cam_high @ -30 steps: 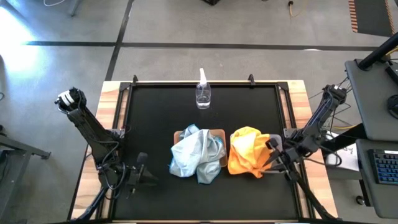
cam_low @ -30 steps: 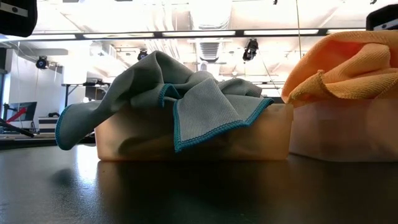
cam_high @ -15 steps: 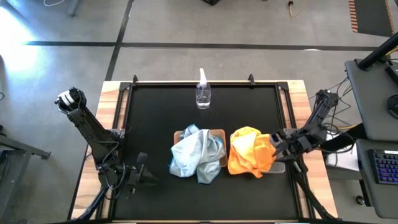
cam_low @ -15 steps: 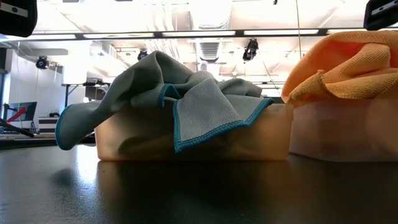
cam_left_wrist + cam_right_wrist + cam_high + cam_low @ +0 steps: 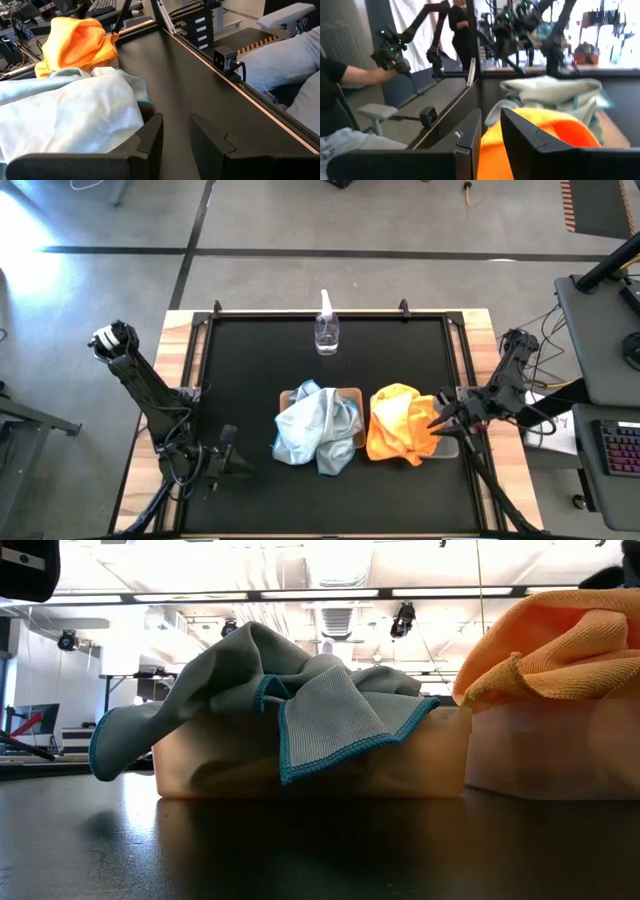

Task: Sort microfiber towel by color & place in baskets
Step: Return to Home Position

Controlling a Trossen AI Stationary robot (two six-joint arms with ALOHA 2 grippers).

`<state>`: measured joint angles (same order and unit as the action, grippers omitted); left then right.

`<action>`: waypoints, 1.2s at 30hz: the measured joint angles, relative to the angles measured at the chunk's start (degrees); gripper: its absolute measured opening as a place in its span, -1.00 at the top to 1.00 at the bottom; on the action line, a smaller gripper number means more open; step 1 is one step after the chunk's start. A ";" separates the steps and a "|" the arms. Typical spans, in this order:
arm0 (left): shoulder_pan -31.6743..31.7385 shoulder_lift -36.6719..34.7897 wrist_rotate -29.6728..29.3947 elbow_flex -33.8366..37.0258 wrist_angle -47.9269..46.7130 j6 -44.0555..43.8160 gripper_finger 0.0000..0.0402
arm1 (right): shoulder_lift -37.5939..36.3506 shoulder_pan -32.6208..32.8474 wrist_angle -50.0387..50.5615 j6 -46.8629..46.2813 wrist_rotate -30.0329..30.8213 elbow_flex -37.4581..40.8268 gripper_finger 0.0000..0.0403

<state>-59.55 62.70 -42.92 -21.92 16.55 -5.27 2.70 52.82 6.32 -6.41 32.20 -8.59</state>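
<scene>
Pale blue-grey microfiber towels lie heaped in the tan basket, with corners hanging over its near wall. Bright orange towels fill the translucent grey basket to its right. My right gripper points level at the orange heap from the right. Its fingers are slightly open with nothing between them. My left gripper waits open near the front left, left of the blue heap, and holds nothing.
A small clear spray bottle stands at the far middle of the black mat. Raised rails edge the mat. A seated person is beyond the near edge, and more arms and a person show in the room behind.
My right gripper has risen off the orange heap, tipped up from slanting down to level, and drawn back a little toward the table's right edge. The towels and both baskets have stayed put.
</scene>
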 joint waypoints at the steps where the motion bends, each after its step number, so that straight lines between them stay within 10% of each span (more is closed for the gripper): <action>1: 0.00 0.00 -0.01 0.00 0.00 0.01 0.61 | -0.11 0.02 1.79 -1.92 0.21 -0.61 0.66; 36: 0.05 0.02 -1.54 11.55 16.40 -0.95 0.61 | -0.05 0.02 5.39 -4.13 6.48 0.06 0.66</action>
<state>-59.51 62.72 -44.47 -10.36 32.94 -6.21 2.66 52.84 11.70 -10.53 38.68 -8.54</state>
